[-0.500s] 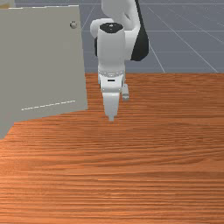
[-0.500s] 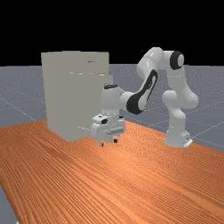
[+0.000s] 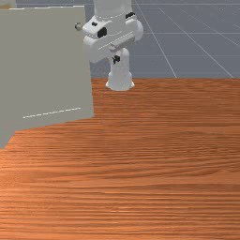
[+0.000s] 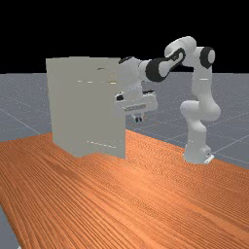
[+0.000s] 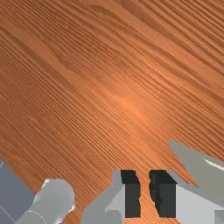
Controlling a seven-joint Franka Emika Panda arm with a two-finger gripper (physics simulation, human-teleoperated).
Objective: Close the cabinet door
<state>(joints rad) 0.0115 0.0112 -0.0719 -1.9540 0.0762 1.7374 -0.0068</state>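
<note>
In the front view, my gripper (image 3: 116,59) hangs just right of the free edge of the cabinet door (image 3: 47,70), whose round knob (image 3: 78,26) is beside my hand. The far view has the gripper (image 4: 138,119) raised above table height, right of the door (image 4: 104,121), which stands swung out from the cabinet (image 4: 63,107). A narrow gap parts the fingers of the gripper (image 5: 145,192) in the wrist view, with nothing between them. A grey corner of the door (image 5: 201,168) lies beside one finger there.
The wooden table (image 3: 140,164) stretches under the door and the hand. The arm's base (image 4: 197,153) stands on it at the far view's right. Part of the arm (image 5: 54,199) appears near the other finger in the wrist view.
My hand has risen and drawn back toward the arm's base, turning as it went, and uncovered the door's edge in the far view. The fingers have come closer together. The door has not moved.
</note>
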